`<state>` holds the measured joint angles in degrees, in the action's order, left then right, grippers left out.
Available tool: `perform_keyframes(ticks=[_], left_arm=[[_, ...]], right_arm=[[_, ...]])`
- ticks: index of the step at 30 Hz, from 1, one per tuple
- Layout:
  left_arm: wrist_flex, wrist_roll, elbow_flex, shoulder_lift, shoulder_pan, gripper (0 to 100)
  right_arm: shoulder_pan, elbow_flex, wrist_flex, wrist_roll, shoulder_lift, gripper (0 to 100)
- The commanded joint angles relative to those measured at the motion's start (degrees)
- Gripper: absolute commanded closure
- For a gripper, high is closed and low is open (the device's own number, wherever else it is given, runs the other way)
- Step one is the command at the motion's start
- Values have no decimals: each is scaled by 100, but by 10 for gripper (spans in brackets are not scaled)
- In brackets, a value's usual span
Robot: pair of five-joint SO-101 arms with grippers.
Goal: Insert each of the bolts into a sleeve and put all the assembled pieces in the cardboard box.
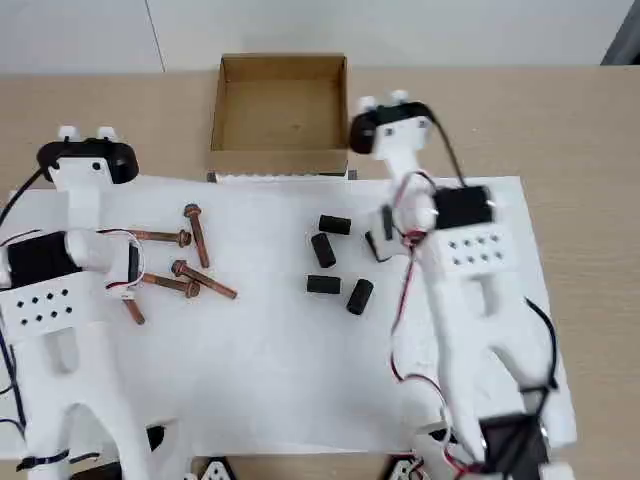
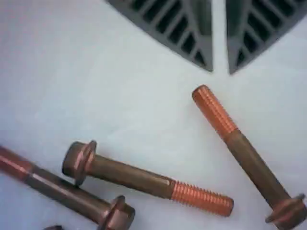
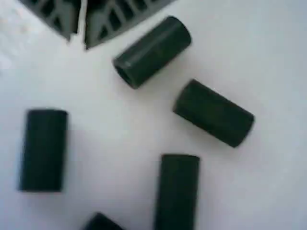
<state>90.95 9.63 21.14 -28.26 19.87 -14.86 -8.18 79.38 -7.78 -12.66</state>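
Several copper bolts (image 1: 195, 262) lie loose on the left of the white sheet (image 1: 270, 370). Several black sleeves (image 1: 335, 265) are scattered at its middle, all empty. The cardboard box (image 1: 222, 110) stands open and empty at the far edge. My left gripper (image 2: 219, 71) hovers shut just above one bolt's threaded tip (image 2: 211, 108), holding nothing. Two more bolts (image 2: 139, 177) lie beside it. My right gripper (image 3: 76, 40) is shut and empty over the sleeves, beside one sleeve (image 3: 151, 51) that lies on its side. Other sleeves (image 3: 213, 112) lie around.
The left arm (image 1: 60, 270) stands over the sheet's left edge and covers part of one bolt. The right arm (image 1: 460, 260) stretches along the sheet's right side. Bare wooden table (image 1: 580, 130) surrounds the sheet.
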Motion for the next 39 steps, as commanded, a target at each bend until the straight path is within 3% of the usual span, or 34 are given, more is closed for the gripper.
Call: perform_keyframes(ticks=[1, 6, 10, 21, 39], left_arm=[[-114, -9, -224, -18, -9, 992], [-105, -18, -224, -18, -9, 992], [-105, -18, -224, -18, -9, 992], [-105, -18, -224, -9, -9, 992], [-88, -18, -145, -18, -9, 992]], right_arm=[[-136, 571, 75, -79, 497, 994], [-110, 1301, 435, -88, 1393, 920], [-110, 1916, 840, -536, 2053, 861], [13, 2866, 1033, -1081, 3424, 858], [40, 3455, 945, -1248, 4831, 860]])
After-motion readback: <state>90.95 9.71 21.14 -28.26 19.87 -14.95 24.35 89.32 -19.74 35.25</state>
